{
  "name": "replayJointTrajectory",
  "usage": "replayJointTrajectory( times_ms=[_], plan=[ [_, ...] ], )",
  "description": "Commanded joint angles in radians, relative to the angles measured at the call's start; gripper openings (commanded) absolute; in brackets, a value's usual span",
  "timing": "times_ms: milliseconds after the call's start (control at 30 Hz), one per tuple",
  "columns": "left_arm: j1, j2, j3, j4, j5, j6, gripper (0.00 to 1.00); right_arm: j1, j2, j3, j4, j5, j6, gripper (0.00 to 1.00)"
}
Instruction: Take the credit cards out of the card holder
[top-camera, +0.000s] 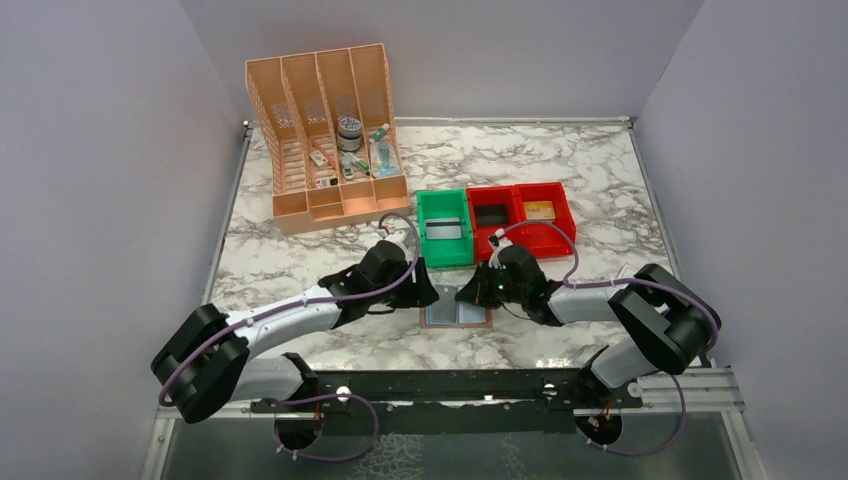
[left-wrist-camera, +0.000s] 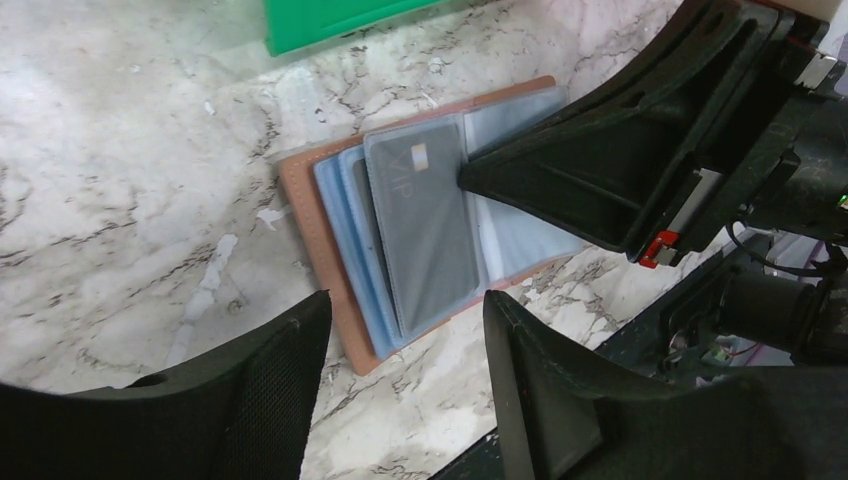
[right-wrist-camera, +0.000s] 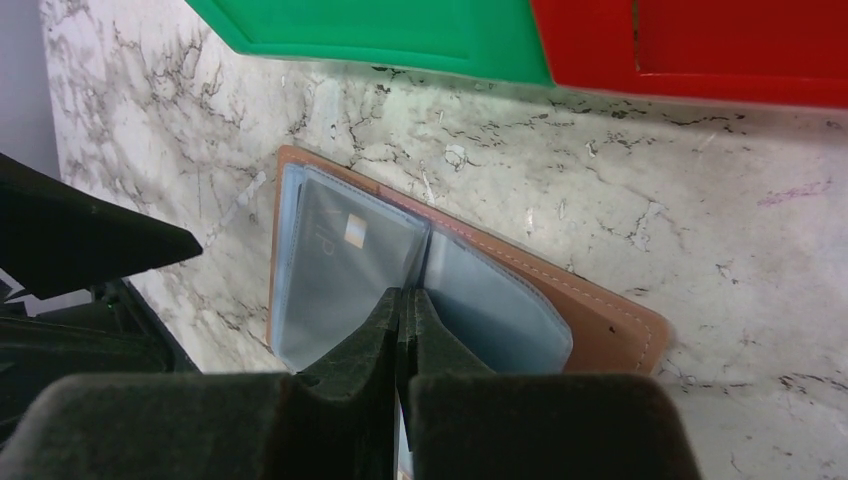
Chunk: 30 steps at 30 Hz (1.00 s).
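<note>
Card holder (left-wrist-camera: 318, 235) lay open on the marble table (left-wrist-camera: 120, 150) between both arms. The left gripper (left-wrist-camera: 405, 305), fingers spread, hung nearest the credit card (left-wrist-camera: 425, 230), whose long axis pointed into its gap. The right gripper (right-wrist-camera: 400, 300), fingers pressed together, rested at the centre fold.

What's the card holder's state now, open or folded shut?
Open. The card holder lies spread flat on the marble table, blue-grey pockets up, a grey card inside one.
</note>
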Motion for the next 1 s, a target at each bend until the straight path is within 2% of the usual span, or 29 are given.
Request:
replayJointTrajectory(
  times_ms=[0,333,500,967],
  plan=[
    [-0.008,0.054,0.030,0.107,0.078,-0.005,0.58,-0.021,0.057,-0.064,-0.102,0.038,-0.016,0.01],
    [-0.025,0.165,0.054,0.213,0.078,-0.018,0.50,-0.029,0.083,-0.071,-0.098,0.056,-0.016,0.01],
    [-0.023,0.174,0.045,0.231,0.011,-0.002,0.50,-0.032,0.092,-0.059,-0.122,0.066,-0.031,0.01],
    [-0.023,0.221,0.034,0.285,-0.023,0.017,0.50,-0.036,0.112,-0.054,-0.115,0.055,-0.027,0.01]
  ],
)
